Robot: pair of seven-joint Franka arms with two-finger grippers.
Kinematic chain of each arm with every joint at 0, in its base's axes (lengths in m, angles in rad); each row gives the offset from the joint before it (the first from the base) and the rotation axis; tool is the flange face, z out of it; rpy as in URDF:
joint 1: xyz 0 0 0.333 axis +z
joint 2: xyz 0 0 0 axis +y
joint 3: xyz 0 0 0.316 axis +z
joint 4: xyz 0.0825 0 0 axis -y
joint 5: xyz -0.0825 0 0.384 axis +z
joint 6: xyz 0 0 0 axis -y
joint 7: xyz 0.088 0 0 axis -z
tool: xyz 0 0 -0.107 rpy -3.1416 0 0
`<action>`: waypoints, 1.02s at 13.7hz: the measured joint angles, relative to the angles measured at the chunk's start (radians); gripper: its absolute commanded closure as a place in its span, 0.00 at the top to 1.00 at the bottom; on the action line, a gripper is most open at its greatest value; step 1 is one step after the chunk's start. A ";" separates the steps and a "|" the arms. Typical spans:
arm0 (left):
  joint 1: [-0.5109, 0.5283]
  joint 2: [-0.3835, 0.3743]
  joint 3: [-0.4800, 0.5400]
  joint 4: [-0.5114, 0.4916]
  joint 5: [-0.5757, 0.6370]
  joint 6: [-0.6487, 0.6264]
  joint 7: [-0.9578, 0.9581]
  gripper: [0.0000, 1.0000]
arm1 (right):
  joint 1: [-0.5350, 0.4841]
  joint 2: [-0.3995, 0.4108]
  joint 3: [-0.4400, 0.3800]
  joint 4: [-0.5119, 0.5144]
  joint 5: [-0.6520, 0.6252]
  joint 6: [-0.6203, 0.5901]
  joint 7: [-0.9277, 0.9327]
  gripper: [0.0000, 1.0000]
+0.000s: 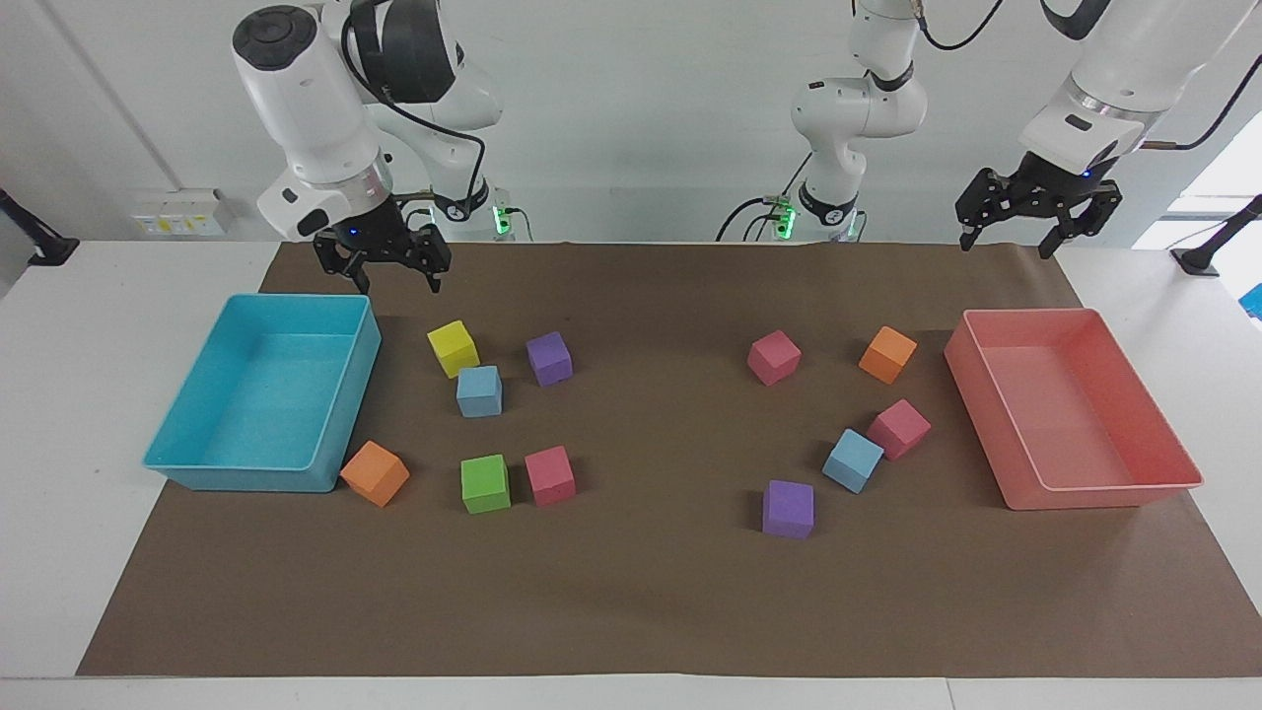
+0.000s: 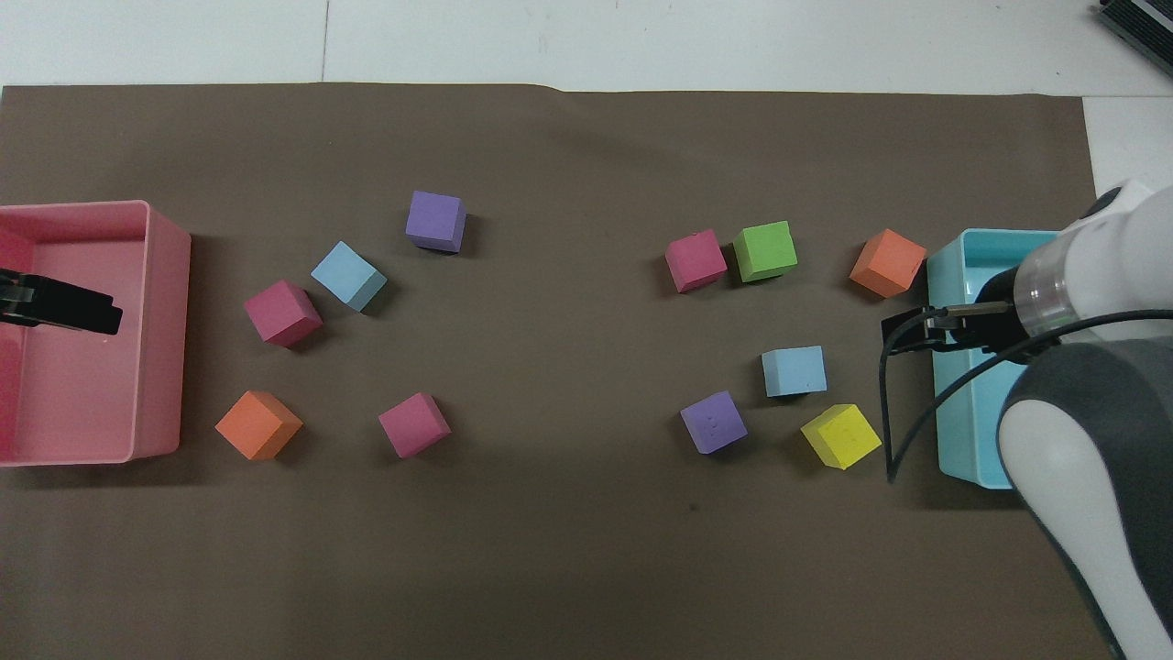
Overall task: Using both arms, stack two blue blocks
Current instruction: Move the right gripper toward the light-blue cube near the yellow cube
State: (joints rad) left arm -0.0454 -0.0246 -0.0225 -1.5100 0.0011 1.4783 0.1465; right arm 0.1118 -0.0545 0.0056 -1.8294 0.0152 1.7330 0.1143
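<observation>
Blue foam is not yet stacked: nothing is held and both cubes lie apart on the brown paper [image 1: 631, 592]. At the right arm's end, the right gripper [image 1: 391, 281] is seen up in the air, jaws wide, over the paper by the cyan tray [image 1: 197, 463]; one blue block [image 1: 479, 390] is set between a yellow cube [image 1: 453, 348] and a green cube [image 1: 485, 483]. The other blue block [image 1: 853, 460] is found near a pink cube [image 1: 898, 428]. The left gripper [image 1: 1014, 238], jaws wide, waits above the pink tray [image 1: 1104, 493]. Both pickups and the stacking are left.
</observation>
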 measured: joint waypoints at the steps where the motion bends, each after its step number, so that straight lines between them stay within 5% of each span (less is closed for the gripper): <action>1: 0.000 0.000 0.000 0.000 0.000 0.000 0.000 1.00 | 0.009 0.006 0.000 -0.021 0.000 0.018 0.015 1.00; 14: 0.000 0.000 0.000 0.000 0.000 0.000 0.000 1.00 | 0.055 0.085 0.000 -0.290 0.000 0.345 0.074 1.00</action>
State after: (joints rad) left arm -0.0454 -0.0246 -0.0225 -1.5100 0.0011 1.4782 0.1465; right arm 0.1673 0.0301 0.0059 -2.1198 0.0155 2.0776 0.1882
